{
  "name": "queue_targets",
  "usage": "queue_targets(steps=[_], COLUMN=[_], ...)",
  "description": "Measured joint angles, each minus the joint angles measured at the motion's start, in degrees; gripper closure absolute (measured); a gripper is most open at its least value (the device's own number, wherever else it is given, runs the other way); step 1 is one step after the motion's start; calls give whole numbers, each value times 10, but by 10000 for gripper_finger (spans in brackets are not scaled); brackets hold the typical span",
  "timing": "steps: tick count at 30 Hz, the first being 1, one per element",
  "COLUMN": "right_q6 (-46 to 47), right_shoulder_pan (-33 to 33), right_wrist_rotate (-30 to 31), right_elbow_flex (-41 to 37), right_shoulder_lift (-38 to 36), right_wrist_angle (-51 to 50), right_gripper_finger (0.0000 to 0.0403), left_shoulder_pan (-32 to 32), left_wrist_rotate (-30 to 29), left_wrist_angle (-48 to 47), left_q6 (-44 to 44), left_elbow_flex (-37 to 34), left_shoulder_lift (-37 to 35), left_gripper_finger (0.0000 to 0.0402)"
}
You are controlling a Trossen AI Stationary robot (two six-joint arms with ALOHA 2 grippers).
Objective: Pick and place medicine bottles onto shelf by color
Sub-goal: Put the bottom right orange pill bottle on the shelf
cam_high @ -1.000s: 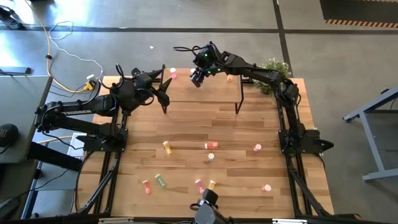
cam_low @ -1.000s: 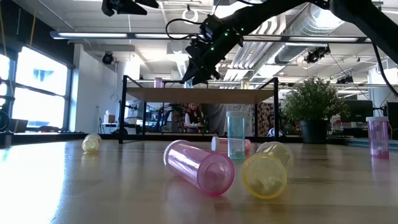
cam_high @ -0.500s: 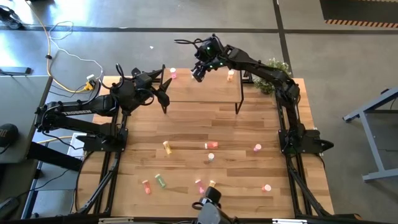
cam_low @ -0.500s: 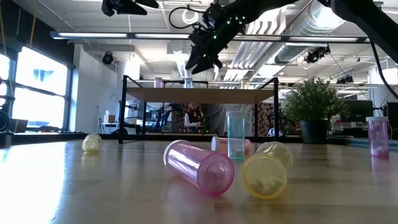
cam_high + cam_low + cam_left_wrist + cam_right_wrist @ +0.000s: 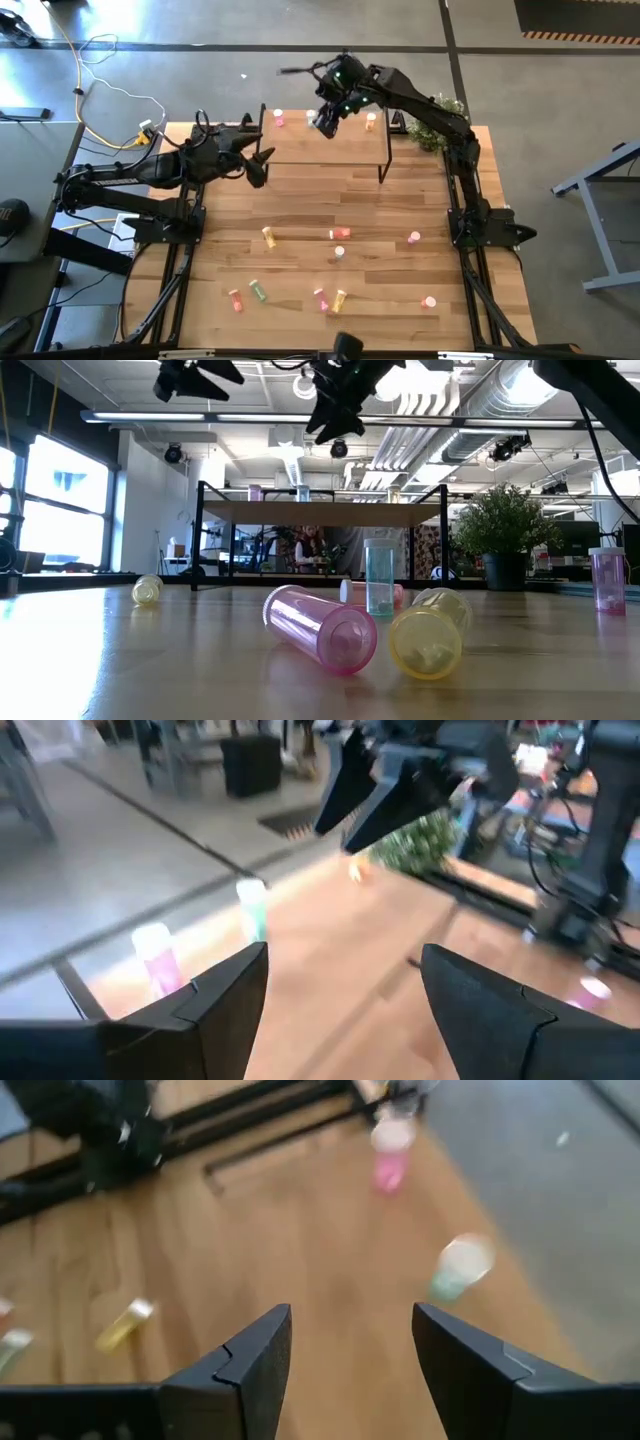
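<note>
Right gripper (image 5: 327,120) empty, fingers apart, above shelf (image 5: 340,145) where pink bottle (image 5: 279,119), green bottle (image 5: 455,1270) and orange bottle (image 5: 371,121) stand; left gripper (image 5: 262,158) also spread, empty, near shelf's left end; other bottles lie scattered on table (image 5: 300,210).

The big wooden worktop (image 5: 300,210) has little bottles lying all over its near part. There is a yellow bottle (image 5: 268,236), a red-orange bottle (image 5: 339,233), a green bottle (image 5: 258,290) and a pink bottle (image 5: 414,237). At the far end stands the shelf (image 5: 345,140) on thin black legs. On the shelf stand a pink bottle (image 5: 279,119), a green bottle (image 5: 455,1268) and an orange bottle (image 5: 371,121).
</note>
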Motion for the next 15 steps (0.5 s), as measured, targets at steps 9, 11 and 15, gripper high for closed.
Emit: queue_targets(steps=[9, 11, 15], right_q6=[33, 37, 41], right_shoulder_pan=[79, 100, 144], right_wrist_rotate=[-1, 0, 35], right_elbow_flex=[-12, -12, -12], right_shoulder_lift=[-9, -9, -9], right_wrist_angle=[-124, -142, -193], right_gripper_finger=[203, 203, 203], left_shoulder_pan=[-30, -35, -42], left_wrist_rotate=[68, 71, 72], left_wrist_angle=[-84, -93, -106], left_q6=[-72, -72, -72], left_elbow_flex=[0, 0, 0], left_shoulder_lift=[-5, -5, -5], left_gripper_finger=[147, 147, 147])
